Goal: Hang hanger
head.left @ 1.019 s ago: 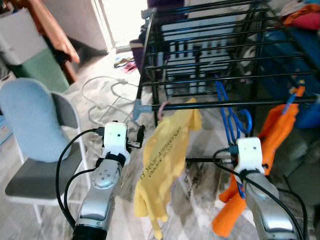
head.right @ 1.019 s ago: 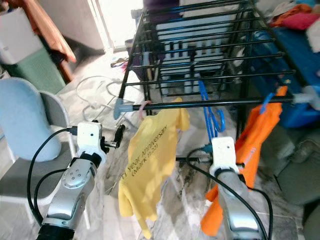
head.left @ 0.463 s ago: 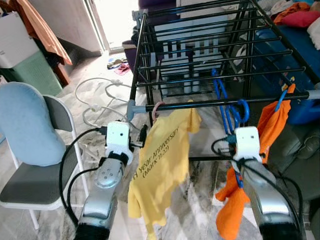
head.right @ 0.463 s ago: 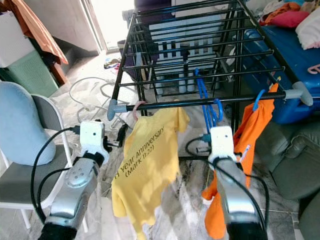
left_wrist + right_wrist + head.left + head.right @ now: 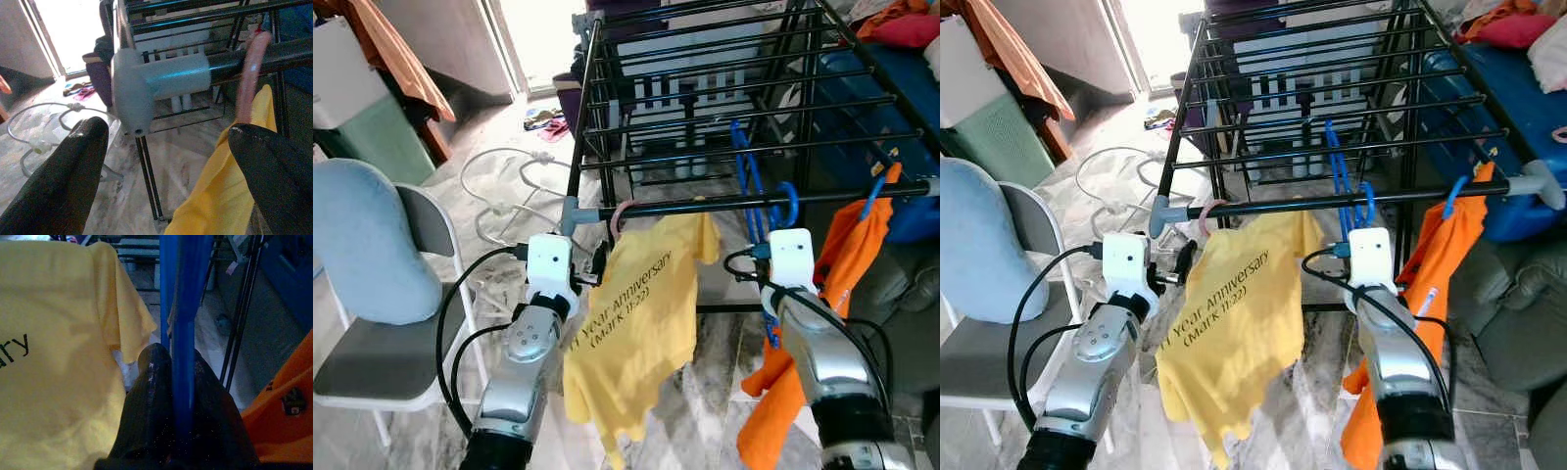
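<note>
Right claw [image 5: 182, 382] grips upright blue hanger [image 5: 759, 211].

Chair [image 5: 382, 333] left of rack [image 5: 705, 108]; shirt [image 5: 631, 343] hangs on its front rail [image 5: 754, 199]

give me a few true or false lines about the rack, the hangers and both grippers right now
1. The right gripper is shut on the blue hanger. True.
2. The left gripper is shut on the yellow shirt. False: its fingers are open, with the rack's grey end cap between them, gripping nothing.
3. The yellow shirt hangs from the front bar of the drying rack on a pink hook. True.
4. The orange garment lies on the chair. False: it hangs at the right end of the front bar.
5. The blue hanger's hook is in front of the front bar. True.
</note>
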Controlling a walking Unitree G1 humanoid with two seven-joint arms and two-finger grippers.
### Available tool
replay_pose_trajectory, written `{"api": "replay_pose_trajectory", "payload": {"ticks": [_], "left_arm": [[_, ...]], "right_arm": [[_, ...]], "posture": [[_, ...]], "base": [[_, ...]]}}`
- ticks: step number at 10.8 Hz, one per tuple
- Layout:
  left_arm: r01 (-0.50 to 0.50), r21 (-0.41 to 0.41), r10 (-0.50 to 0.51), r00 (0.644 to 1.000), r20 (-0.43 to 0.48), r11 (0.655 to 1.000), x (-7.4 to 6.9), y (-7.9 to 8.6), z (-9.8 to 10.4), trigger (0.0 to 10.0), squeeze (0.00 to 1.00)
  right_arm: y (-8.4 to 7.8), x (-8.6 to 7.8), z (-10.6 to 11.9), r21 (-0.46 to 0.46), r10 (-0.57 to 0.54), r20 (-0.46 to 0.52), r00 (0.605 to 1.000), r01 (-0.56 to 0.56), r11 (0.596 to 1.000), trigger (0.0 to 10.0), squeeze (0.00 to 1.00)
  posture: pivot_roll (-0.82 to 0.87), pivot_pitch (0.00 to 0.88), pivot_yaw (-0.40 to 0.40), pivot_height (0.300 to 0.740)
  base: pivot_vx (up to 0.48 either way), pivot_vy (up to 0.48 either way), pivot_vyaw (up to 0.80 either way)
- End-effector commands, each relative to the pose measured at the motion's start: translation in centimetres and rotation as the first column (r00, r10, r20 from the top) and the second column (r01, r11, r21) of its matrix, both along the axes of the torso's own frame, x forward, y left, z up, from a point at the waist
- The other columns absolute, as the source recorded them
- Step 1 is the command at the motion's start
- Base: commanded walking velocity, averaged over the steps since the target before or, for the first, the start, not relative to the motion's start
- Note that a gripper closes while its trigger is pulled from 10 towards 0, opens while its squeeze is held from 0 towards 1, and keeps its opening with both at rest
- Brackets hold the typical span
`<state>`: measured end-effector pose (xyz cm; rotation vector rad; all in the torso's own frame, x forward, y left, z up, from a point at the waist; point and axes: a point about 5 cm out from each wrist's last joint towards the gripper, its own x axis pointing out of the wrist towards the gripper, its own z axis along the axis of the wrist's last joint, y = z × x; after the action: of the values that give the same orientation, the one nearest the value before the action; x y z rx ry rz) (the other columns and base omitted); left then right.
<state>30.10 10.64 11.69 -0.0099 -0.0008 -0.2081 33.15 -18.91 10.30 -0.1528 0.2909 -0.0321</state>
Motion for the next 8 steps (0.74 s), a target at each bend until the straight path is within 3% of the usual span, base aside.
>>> {"api": "replay_pose_trajectory", "payload": {"ticks": [1,4,6,8], "left_arm": [[0.003,0.009,-0.003,1.0,0.0,1.0,0.3,0.4,0.1,10.0,0.0],[0.022,0.007,-0.022,1.0,-0.011,1.0,0.2,0.5,0.0,10.0,0.0],[0.021,0.007,-0.021,1.0,-0.015,1.0,0.1,0.7,0.0,10.0,0.0],[0.042,0.008,-0.042,0.999,-0.031,0.999,0.0,0.5,-0.3,10.0,0.0]], "right_arm": [[1.4,1.5,2.1,0.003,0.047,0.059,0.997,-0.047,0.999,10.0,0.0],[2.6,1.6,-0.9,0.092,0.074,-0.132,0.988,-0.062,0.994,10.0,0.0],[3.4,1.2,-1.7,0.102,0.104,-0.158,0.982,-0.089,0.991,10.0,0.0],[3.2,0.6,-3.0,0.121,0.107,-0.221,0.969,-0.082,0.989,10.0,0.0]], "posture": [[-0.27,0.0,0.181,0.74],[-0.25,0.0,0.179,0.74],[-0.24,0.0,0.181,0.74],[-0.24,0.0,0.188,0.74]], "base": [[0.0,0.0,0.0],[0.0,0.0,0.0],[0.0,0.0,0.0],[0.0,0.0,0.0]]}}
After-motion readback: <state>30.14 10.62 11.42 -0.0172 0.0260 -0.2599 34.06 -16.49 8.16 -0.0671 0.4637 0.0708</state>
